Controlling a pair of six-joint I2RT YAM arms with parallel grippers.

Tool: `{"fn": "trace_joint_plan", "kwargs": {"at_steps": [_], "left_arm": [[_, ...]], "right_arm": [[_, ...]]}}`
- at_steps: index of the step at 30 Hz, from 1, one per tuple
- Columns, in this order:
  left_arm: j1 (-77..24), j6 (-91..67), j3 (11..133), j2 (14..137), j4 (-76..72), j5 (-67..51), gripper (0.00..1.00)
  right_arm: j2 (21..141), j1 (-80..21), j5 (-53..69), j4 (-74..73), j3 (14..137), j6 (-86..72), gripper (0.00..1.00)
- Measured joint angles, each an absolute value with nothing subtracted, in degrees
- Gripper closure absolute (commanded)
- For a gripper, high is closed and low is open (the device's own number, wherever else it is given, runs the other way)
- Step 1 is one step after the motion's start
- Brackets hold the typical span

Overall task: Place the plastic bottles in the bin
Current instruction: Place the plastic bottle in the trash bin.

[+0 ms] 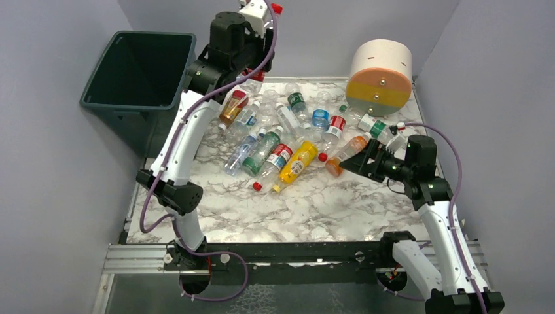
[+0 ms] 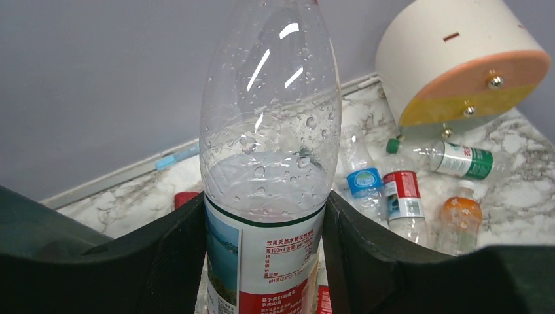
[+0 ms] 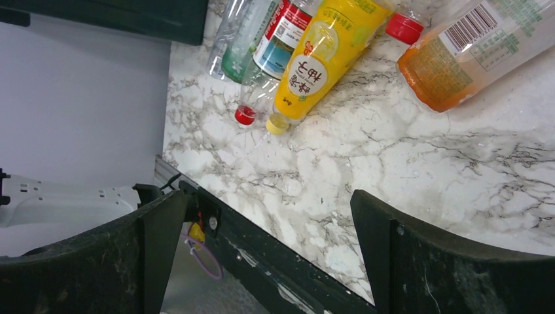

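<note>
My left gripper (image 1: 260,17) is raised high at the back of the table, shut on a clear plastic bottle (image 2: 268,150) with a white and red label. The bottle's red cap (image 1: 277,8) points up and to the right. The dark green bin (image 1: 128,104) stands to the left of that gripper, beyond the table's left edge. Several more plastic bottles (image 1: 288,131) lie in a heap on the marble table. My right gripper (image 1: 357,163) hangs open just right of an orange bottle (image 1: 347,154), with nothing between its fingers (image 3: 393,248). A yellow bottle (image 3: 321,52) lies left of the orange one (image 3: 471,52).
A big cream, orange and yellow cylinder (image 1: 379,75) lies at the back right of the table, beside a green-labelled bottle (image 2: 461,160). Grey walls close in on three sides. A black rail (image 1: 294,252) runs along the table's near edge.
</note>
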State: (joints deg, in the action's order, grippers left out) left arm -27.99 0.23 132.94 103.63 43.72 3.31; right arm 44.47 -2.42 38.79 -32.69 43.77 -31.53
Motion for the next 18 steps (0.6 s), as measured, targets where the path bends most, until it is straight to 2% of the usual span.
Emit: {"fn": "trace_joint_plan", "kwargs": {"at_steps": [18], "left_arm": [[-11.97, -2.04, 129.45, 101.10, 30.50, 3.73, 0.44]], "right_arm": [[40.82, -2.42, 40.86, -33.36, 40.75, -32.16, 0.00]]}}
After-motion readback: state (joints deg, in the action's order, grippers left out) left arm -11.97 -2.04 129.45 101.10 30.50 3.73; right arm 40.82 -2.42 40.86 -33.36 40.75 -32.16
